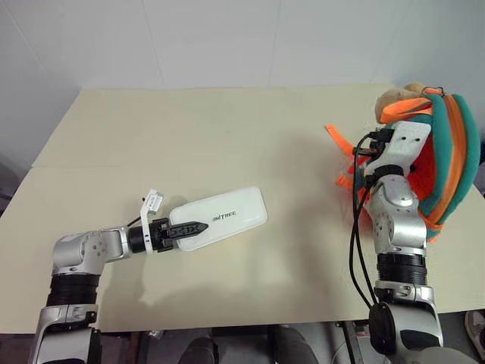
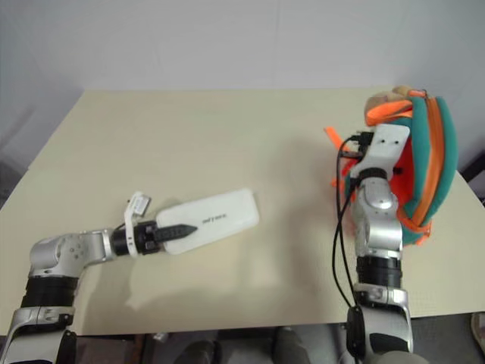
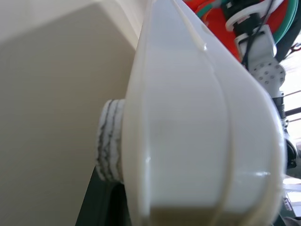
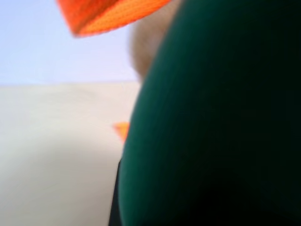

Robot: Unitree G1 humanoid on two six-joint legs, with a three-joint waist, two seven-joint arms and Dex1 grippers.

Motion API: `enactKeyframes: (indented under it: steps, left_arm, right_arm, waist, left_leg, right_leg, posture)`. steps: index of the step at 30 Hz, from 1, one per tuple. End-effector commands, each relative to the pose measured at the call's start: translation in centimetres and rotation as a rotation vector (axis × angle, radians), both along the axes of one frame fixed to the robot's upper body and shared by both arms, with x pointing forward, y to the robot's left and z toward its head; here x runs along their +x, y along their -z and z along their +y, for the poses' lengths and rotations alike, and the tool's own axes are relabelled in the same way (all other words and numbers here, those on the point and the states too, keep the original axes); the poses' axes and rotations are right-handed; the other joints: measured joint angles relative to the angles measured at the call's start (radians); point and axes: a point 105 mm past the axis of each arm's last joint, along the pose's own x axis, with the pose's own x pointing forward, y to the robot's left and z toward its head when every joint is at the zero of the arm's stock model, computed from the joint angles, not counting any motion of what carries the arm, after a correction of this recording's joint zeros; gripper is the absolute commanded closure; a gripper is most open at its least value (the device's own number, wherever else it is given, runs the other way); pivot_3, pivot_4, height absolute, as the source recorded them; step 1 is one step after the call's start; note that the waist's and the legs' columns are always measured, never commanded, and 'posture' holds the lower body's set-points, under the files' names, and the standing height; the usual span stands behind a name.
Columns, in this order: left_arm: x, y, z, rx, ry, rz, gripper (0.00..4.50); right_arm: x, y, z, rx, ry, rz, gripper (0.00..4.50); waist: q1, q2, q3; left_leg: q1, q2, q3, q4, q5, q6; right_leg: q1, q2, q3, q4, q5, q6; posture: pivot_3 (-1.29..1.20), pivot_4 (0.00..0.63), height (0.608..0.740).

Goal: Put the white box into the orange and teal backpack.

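Note:
The white box (image 1: 227, 216) is a flat glossy case with dark lettering, lying lengthwise over the table left of centre. My left gripper (image 1: 189, 229) is shut on its near end, one black finger lying across its top. In the left wrist view the white box (image 3: 197, 122) looms close. The orange and teal backpack (image 1: 455, 152) stands at the table's right edge with its orange inside facing me. My right gripper (image 1: 409, 130) is closing at its teal edge, its tip hidden by the fabric. Teal fabric of the backpack (image 4: 211, 117) sits right against the right wrist camera.
The beige table (image 1: 227, 129) stretches wide between box and backpack. A tan plush bear (image 1: 394, 98) sits at the backpack's top. Loose orange straps (image 1: 341, 144) trail onto the table to the left of the backpack. A white wall stands behind.

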Motion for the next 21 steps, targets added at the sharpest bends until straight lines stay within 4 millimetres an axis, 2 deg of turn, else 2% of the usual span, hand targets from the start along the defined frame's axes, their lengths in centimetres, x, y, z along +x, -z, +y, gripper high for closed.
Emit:
enactKeyframes:
  steps: [1,4,8,14,18,21]
  left_arm:
    - [0.5,0.0,3.1,0.093,-0.128,-0.014,3.25]
    - [0.5,-0.2,4.6,0.111,-0.173,-0.026,3.25]
    - [0.5,-0.1,6.1,0.128,-0.228,-0.042,3.25]
    - [0.5,0.5,7.2,0.140,-0.286,-0.057,3.25]
    - [0.5,0.7,7.5,0.142,-0.305,-0.073,3.25]
    - [0.3,0.8,7.9,0.146,-0.316,-0.081,3.25]
  right_arm:
    - [-1.8,-4.5,5.6,0.010,-0.405,-0.094,3.85]
    - [-3.7,-5.4,8.7,-0.011,-0.679,-0.051,3.85]
    - [-9.0,-5.8,12.5,-0.076,-1.122,0.029,3.85]
    - [-14.2,-5.1,13.3,-0.120,-1.465,0.193,3.85]
    - [-17.1,-4.0,12.3,-0.114,-1.635,0.372,3.85]
    - [-18.1,-2.9,11.0,-0.088,-1.673,0.519,3.85]
  waist:
    - [-0.006,0.000,0.000]
    - [-0.008,0.001,0.000]
    - [-0.007,0.001,0.001]
    - [0.000,0.001,0.000]
    - [0.011,0.001,0.000]
    - [0.022,0.001,0.000]
  left_leg:
    - [0.000,0.001,0.000,0.000,0.000,0.000]
    - [0.000,0.003,0.000,-0.001,0.000,0.000]
    - [0.000,0.004,0.000,-0.005,0.000,0.000]
    - [-0.001,0.004,0.000,-0.009,0.000,-0.001]
    - [-0.001,0.004,0.001,-0.011,0.000,-0.001]
    - [-0.001,0.003,0.002,-0.011,0.000,-0.001]
  right_leg:
    - [0.000,0.001,0.000,0.000,0.000,0.000]
    - [-0.001,0.003,0.000,0.002,0.001,-0.002]
    - [-0.002,0.003,0.000,0.001,0.000,-0.003]
    - [-0.004,0.002,0.000,-0.001,0.000,-0.003]
    - [-0.004,0.002,0.000,-0.005,0.000,-0.003]
    - [-0.005,0.001,-0.001,-0.008,0.000,-0.004]
  posture:
    - [0.00,0.150,0.740]
    - [0.00,0.150,0.740]
    - [0.00,0.150,0.740]
    - [0.00,0.150,0.740]
    - [0.00,0.150,0.740]
    - [0.00,0.150,0.740]
